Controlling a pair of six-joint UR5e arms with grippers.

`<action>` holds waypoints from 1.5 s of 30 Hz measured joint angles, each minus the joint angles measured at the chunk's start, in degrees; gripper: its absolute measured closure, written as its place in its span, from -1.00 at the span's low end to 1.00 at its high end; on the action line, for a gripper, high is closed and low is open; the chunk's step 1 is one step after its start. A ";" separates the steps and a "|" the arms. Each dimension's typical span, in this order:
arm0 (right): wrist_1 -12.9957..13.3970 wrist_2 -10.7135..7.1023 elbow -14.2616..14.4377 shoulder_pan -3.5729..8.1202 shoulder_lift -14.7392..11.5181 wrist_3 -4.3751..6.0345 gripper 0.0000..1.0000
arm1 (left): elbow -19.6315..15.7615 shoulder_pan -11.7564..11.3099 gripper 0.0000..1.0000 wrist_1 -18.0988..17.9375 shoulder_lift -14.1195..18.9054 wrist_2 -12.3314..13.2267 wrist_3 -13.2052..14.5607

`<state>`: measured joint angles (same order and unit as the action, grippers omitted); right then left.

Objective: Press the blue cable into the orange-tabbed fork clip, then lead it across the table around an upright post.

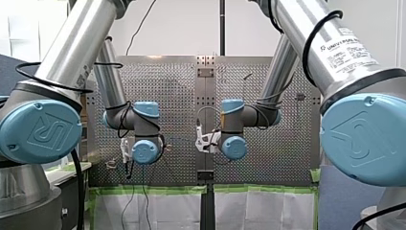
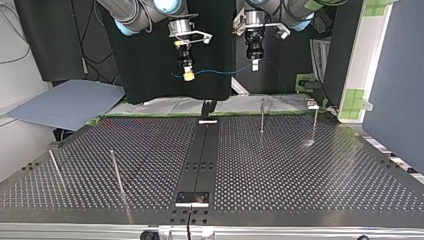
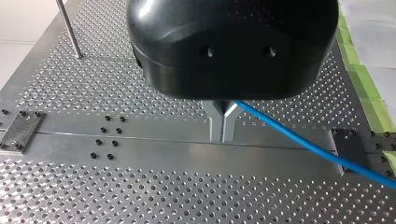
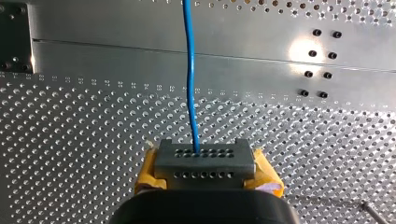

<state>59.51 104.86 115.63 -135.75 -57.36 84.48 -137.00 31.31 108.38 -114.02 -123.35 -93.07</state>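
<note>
Both arms are raised, with the grippers hanging high over the far edge of the perforated table (image 2: 300, 170) in the top view, neither near its surface. The blue cable (image 2: 220, 71) is strung between them in a shallow sag, well clear of the table. The left gripper (image 3: 223, 125) has a black body and metal fingers (image 3: 215, 122) pinched together on the cable. The line leaves the fingertips to one side and slants away over the table's plain centre strip (image 3: 154, 140). The right gripper (image 4: 205, 158) has yellow pads (image 4: 148, 170) flanking a grey drilled block (image 4: 205, 168) and is clamped on the cable's other stretch. There the line runs straight ahead from between its fingers, above the holes and the strip. In the top view the right gripper sits left of centre and the left gripper to its right, with the cable spanning the gap. Four thin upright posts (image 2: 261, 116) stand on the table: two at the top view's right near the far edge, two at its left closer to the camera. All are well apart from the cable. In the front view both wrists are over the table, and the cable is too thin to trace there.
</note>
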 joint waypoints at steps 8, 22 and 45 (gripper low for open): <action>0.00 0.00 0.00 0.00 0.00 0.00 1.00 | 0.00 0.00 1.00 0.00 0.00 0.00 0.00; -2.14 4.46 1.29 -3.10 4.50 2.95 1.00 | -0.77 1.56 1.00 5.62 -4.73 4.59 0.79; -1.13 5.64 2.28 -2.23 7.27 6.15 1.00 | 0.46 2.38 1.00 6.85 -1.48 1.72 -2.75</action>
<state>58.38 110.50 117.91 -137.98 -50.09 90.63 -136.54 33.69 115.24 -115.50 -121.63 -95.82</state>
